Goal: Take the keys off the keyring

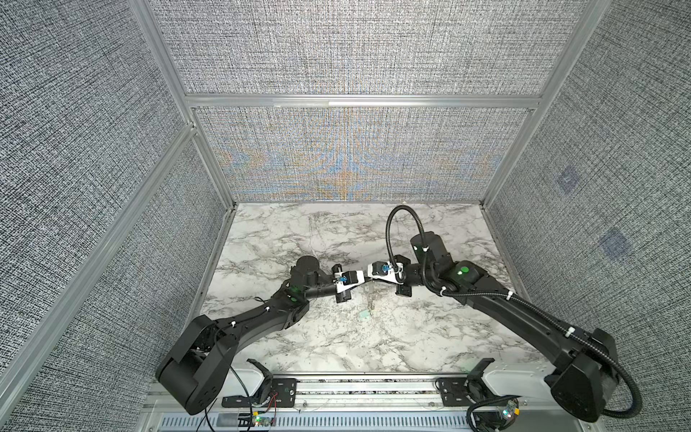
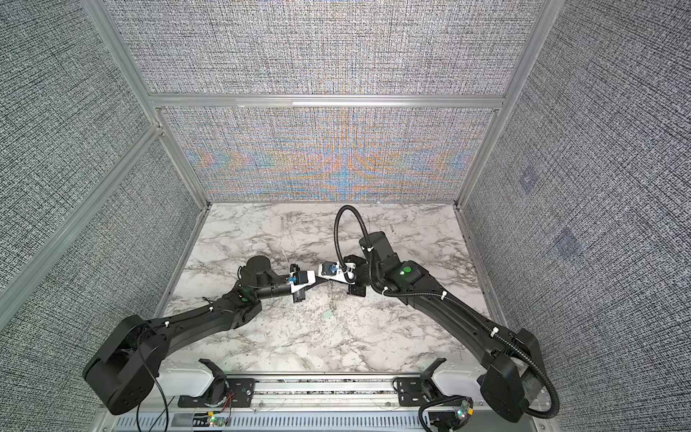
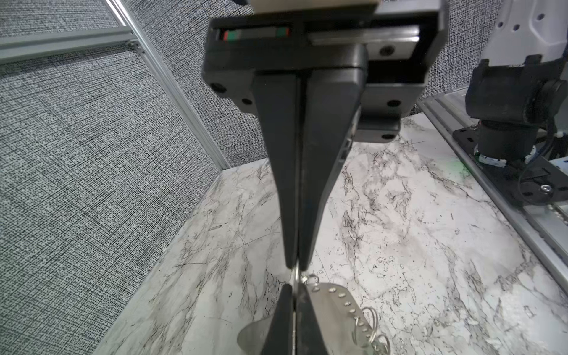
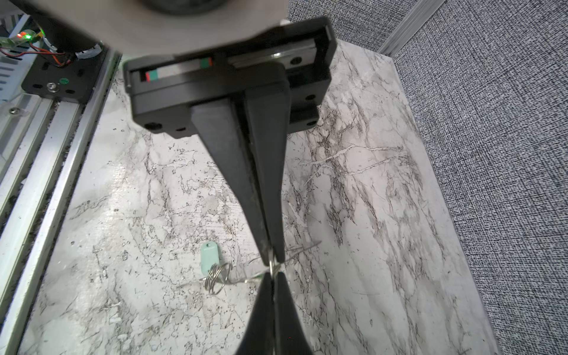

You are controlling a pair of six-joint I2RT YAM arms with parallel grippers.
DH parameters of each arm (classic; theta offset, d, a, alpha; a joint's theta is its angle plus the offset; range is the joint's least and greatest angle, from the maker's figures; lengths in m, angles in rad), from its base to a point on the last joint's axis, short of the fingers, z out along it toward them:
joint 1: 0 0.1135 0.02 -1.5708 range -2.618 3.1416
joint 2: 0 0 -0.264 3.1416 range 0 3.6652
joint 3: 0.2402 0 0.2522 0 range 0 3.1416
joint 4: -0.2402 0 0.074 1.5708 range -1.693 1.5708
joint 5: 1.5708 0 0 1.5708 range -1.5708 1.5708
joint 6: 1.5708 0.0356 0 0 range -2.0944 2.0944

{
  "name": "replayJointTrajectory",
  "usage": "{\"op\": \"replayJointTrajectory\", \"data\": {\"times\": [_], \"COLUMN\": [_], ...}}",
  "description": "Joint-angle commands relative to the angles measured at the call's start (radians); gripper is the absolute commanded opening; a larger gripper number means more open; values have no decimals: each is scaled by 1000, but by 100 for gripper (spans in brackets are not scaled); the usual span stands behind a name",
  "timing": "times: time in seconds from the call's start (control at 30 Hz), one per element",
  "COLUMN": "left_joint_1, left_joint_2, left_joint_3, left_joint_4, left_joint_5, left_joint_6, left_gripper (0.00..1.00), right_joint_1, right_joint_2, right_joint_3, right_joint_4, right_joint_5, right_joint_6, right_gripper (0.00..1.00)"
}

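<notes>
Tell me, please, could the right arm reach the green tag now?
Probably not yet: the right pincer is shut on the keyring, tip to tip with the left pincer. The green tag sits uncovered to one side, but it must let go first.

Left arm and right arm are matte black with rounded joints, green dots, white cable ties and white wrist brackets. A ribbed black hose arcs off the right arm above the table. Left tool and right tool have tapered black fingers
</notes>
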Motion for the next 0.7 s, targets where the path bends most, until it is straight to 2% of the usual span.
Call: {"op": "replayJointTrajectory", "data": {"times": [0.0,0.17,0.2,0.37,0.67], "left_joint_1": [-1,-1,-1,-1,0], "left_joint_2": [3,2,3,12,31], "left_joint_3": [-8,-21,-24,-29,-37], "left_joint_4": [63,117,131,184,280], "left_joint_5": [11,13,11,12,2], "left_joint_6": [-23,-66,-77,-119,-196], "left_gripper": [0,0,0,0,0], "right_joint_1": [-3,-19,-23,-32,-30], "right_joint_2": [-6,-47,-61,-115,-116], "right_joint_3": [5,-13,-23,-80,-236], "right_joint_4": [18,39,45,90,290], "right_joint_5": [-10,58,73,122,63], "right_joint_6": [3,10,10,66,294], "right_gripper": [0,25,27,32,39]}}
